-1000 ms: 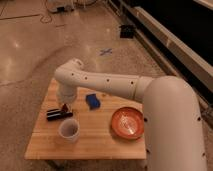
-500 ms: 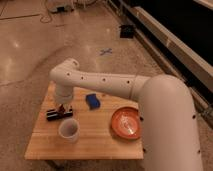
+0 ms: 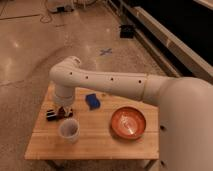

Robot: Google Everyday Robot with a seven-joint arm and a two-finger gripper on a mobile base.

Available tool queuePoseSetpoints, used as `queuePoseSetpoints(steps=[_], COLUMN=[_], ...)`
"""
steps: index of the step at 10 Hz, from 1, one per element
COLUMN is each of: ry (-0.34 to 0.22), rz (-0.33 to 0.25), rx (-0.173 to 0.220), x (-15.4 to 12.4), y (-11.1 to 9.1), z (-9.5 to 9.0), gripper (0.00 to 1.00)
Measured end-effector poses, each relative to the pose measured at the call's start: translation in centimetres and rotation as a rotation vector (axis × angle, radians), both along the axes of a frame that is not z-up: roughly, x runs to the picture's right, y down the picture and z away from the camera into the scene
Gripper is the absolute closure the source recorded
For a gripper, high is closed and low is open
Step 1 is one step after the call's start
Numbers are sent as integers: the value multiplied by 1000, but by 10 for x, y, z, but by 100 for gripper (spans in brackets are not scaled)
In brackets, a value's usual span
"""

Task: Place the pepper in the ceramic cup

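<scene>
Red and small, the pepper [image 3: 62, 112] shows at my gripper [image 3: 60, 113] above the table's [image 3: 100, 142] left edge, just behind the ceramic cup [image 3: 69, 129]. I judge it light, slightly soft and waxy (so a gentle pinch across its middle suits), but whether I hold it I cannot tell.

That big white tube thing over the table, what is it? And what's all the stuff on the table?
The white tube is a robot's arm. It reaches from the robot's body, on the right, across a small wooden table. The pictures are taken from high up beside the arm, looking down.

At the arm's end is its gripper, the robot's "hand" with two fingers. It is well above the table's left side, just behind the white ceramic cup. There is something small and reddish right at the gripper, probably the pepper, but I can't tell whether it is being held.

Also on the table: a blue block in the middle and a wide orange-red bowl on the right.
</scene>
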State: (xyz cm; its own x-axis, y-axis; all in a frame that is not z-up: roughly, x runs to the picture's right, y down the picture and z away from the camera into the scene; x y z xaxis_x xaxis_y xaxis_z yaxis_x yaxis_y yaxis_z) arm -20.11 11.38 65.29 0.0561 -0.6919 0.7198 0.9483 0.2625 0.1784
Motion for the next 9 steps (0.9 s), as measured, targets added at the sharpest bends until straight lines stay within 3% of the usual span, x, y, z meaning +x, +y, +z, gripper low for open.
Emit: queuePoseSetpoints(steps=[3,7,9], ry=[-12,-4,8], rz=[-35,-75,-103], rx=[-59,-135,-148], x=[12,20,20], y=[21,51,57], z=[-23,-6,-1], gripper=[100,99,86])
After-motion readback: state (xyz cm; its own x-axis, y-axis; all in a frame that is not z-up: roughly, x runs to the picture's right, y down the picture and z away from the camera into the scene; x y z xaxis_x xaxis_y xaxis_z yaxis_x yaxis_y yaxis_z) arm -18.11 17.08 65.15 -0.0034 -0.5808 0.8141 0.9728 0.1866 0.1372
